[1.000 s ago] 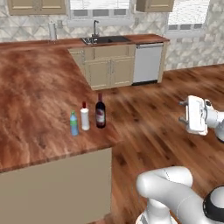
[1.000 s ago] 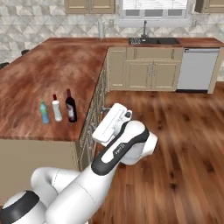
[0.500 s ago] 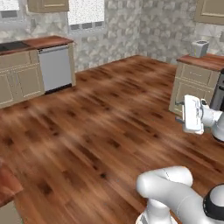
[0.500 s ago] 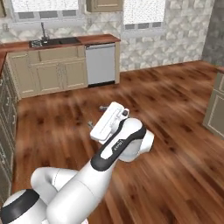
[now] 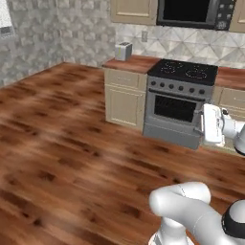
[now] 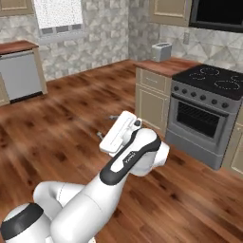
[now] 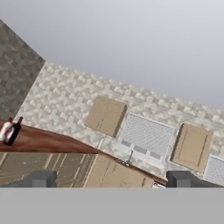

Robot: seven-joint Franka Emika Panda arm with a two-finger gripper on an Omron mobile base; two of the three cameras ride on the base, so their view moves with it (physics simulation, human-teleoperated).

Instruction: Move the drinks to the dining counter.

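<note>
Wood plank floor (image 5: pixel 62 143) filled lower left; grey stove (image 5: pixel 182 103) w/ black top stood mid-right, beige cabinets (image 5: pixel 124 98) beside it, toaster (image 5: pixel 123 50) on top, tiled wall (image 5: pixel 57 33) behind.

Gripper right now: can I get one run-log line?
gripper: open, empty | facing: stove | wine bottle: on counter
</note>
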